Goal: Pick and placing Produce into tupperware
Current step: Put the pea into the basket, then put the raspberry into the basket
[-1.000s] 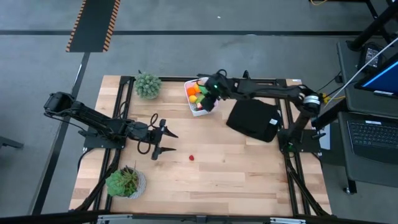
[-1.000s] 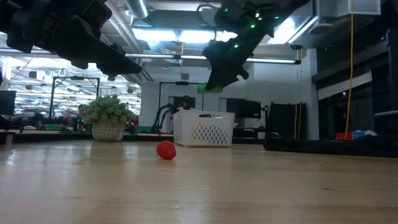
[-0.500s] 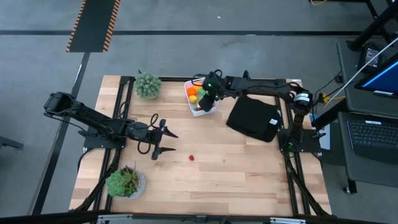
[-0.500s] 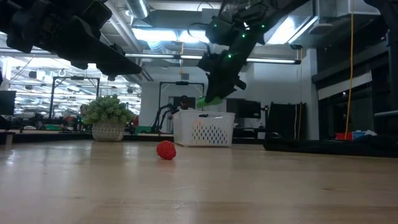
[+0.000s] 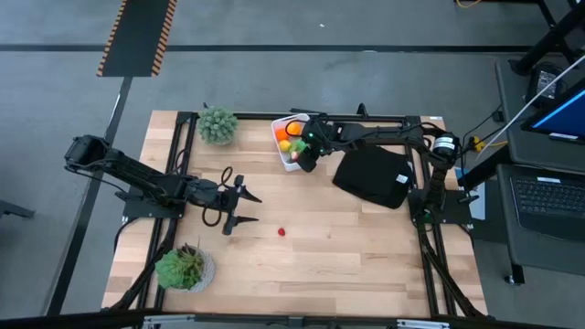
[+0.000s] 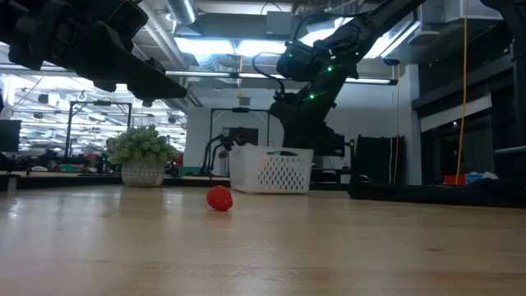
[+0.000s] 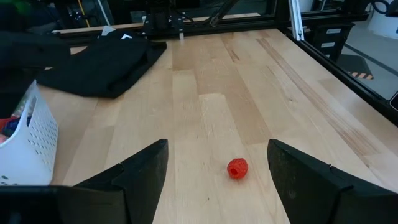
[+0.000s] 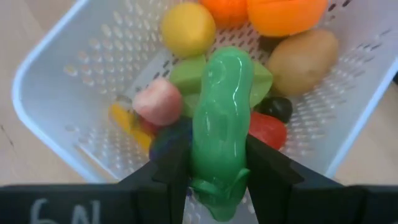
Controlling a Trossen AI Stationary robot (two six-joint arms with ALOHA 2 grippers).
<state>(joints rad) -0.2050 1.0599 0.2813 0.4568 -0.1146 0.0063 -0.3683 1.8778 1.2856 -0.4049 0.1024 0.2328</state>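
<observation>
Right pincer (image 8: 217, 171) pinching green produce (image 8: 219, 118) above white tupperware (image 8: 56, 81), left pincer (image 7: 217, 165) spread near red berry (image 7: 237, 168)

White perforated tub (image 8: 74, 68) holding mixed produce, green vegetable (image 8: 219, 124) above, red berry (image 7: 237, 168) on table

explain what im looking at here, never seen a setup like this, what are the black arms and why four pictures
These are two robot arms at a wooden table, filmed by four cameras at once: one overhead, one at table height, and one on each arm's wrist.

The right hand hangs over a white tub already holding toy fruit and vegetables, and grips a shiny green vegetable.

The left hand waits open, apart from a small red fruit lying alone on the wood.

Also on the table: a black folded cloth and two potted plants.
</observation>
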